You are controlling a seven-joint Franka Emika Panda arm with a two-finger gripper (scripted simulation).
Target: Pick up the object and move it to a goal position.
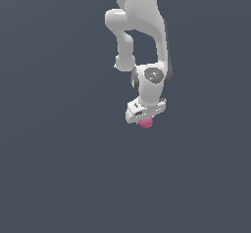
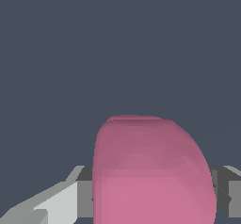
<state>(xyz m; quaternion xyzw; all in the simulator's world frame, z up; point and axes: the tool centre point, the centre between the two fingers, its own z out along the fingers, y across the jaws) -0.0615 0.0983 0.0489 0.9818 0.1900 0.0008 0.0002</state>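
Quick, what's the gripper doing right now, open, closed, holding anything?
Gripper: closed on the pink ball, with a finger against each side of it.

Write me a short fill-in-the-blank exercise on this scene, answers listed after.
1. The ball is coloured ____.
2. In the wrist view, the ball sits ____ the two fingers of the tool.
3. In the exterior view, the ball pokes out ____ the tool.
4. The arm is coloured ____.

Answers: pink; between; below; white
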